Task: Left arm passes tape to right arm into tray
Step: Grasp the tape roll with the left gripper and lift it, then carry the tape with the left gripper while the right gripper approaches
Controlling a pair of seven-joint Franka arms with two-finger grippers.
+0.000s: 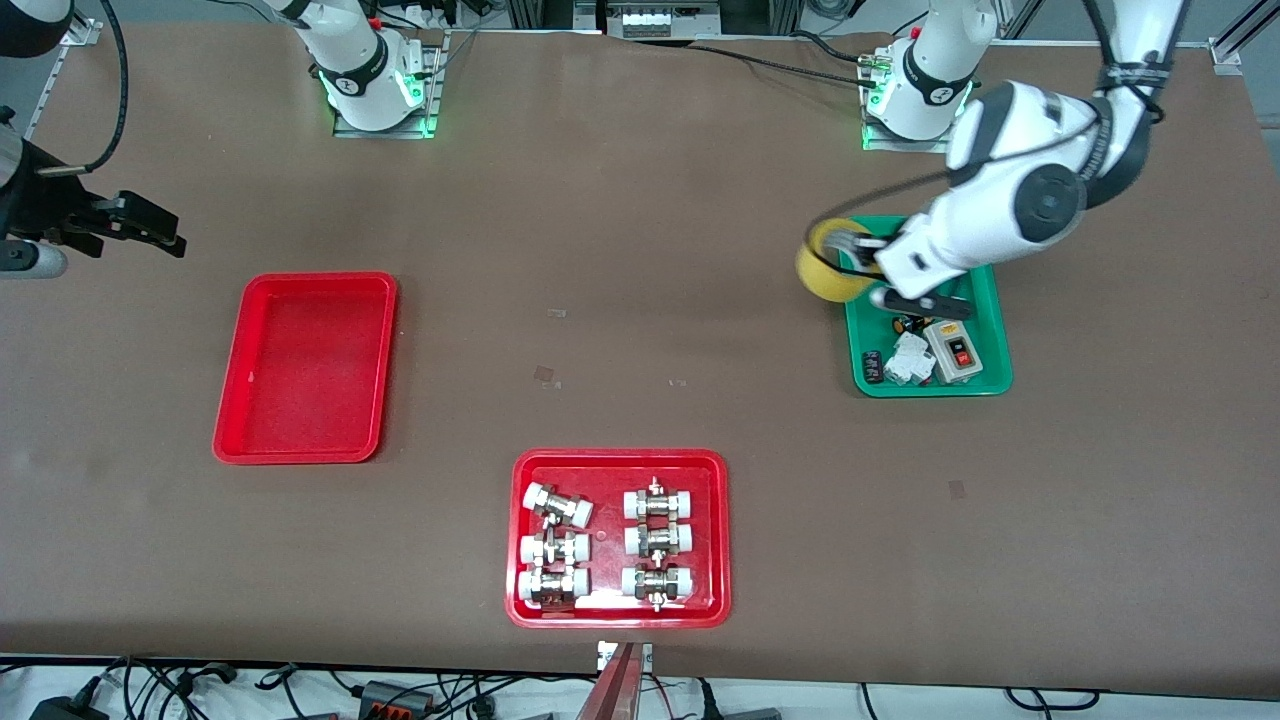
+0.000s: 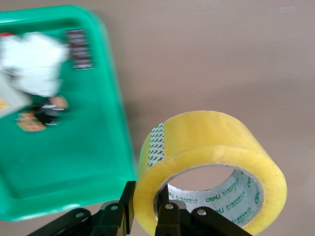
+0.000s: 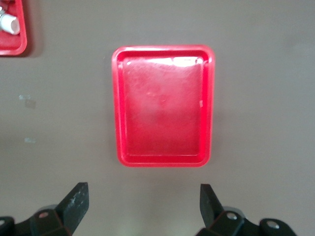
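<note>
My left gripper (image 1: 852, 250) is shut on the yellow tape roll (image 1: 822, 282), one finger inside the core and one outside the wall. It holds the roll in the air over the edge of the green tray (image 1: 990, 300). In the left wrist view the tape (image 2: 211, 147) lies tilted, hole up, in the gripper (image 2: 147, 204), over bare table beside the green tray (image 2: 74, 167). The empty red tray (image 1: 305, 370) lies toward the right arm's end. My right gripper (image 1: 160, 228) is open and empty, up over bare table beside that tray. In the right wrist view the gripper (image 3: 142, 199) faces the tray (image 3: 162, 105).
A second red tray (image 1: 620, 600) with white-capped metal fittings lies near the front camera at the table's middle; its corner shows in the right wrist view (image 3: 12, 46). The green tray holds a switch box (image 1: 955, 350) and small parts.
</note>
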